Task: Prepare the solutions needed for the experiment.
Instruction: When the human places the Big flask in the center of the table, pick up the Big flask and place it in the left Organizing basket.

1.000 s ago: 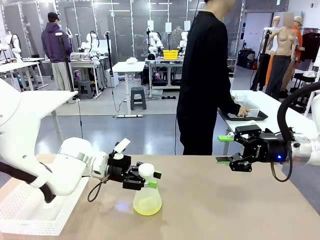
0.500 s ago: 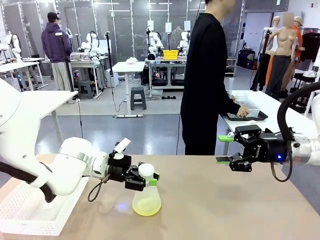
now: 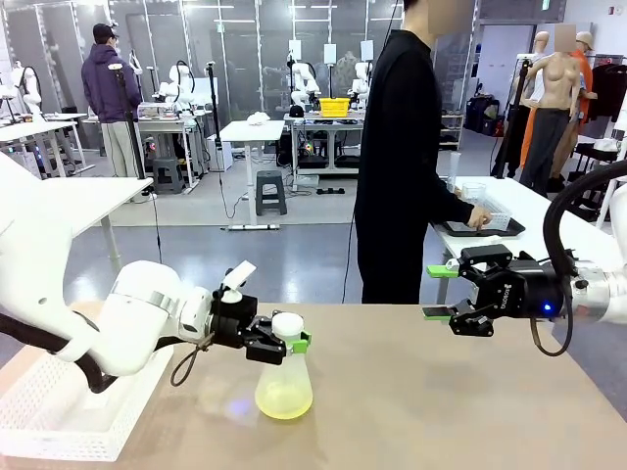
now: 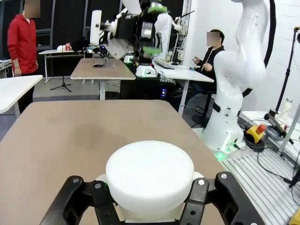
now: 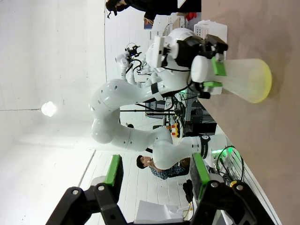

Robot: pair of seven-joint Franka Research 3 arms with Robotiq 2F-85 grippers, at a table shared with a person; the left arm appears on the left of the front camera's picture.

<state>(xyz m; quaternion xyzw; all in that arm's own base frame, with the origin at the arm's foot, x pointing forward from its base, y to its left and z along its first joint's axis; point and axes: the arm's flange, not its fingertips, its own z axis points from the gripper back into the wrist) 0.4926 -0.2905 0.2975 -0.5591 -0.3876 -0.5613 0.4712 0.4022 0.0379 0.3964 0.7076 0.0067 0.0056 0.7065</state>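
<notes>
A frosted conical flask (image 3: pixel 284 382) with a white round cap (image 3: pixel 286 325) stands on the brown table (image 3: pixel 441 411). The solutions (image 3: pixel 284 401) form a shallow yellow-green layer in its base. My left gripper (image 3: pixel 287 345) is shut on the flask's neck just under the cap. In the left wrist view the cap (image 4: pixel 150 171) sits between the black fingers (image 4: pixel 75 199). My right gripper (image 3: pixel 446 292) hovers open above the table's right side, holding nothing. In the right wrist view, which is rolled sideways, its green pads (image 5: pixel 114 171) stand apart, and the flask (image 5: pixel 236 77) and liquid (image 5: pixel 263 82) lie beyond.
A white mesh basket (image 3: pixel 59 416) sits at the table's left front corner under my left arm. A person in black stands at the far edge, one hand (image 3: pixel 477 221) on a dark tray (image 3: pixel 460 231) on a side table to the right.
My left gripper has closed on the flask's neck, and the flask has shifted slightly to the left. The right arm has not moved.
</notes>
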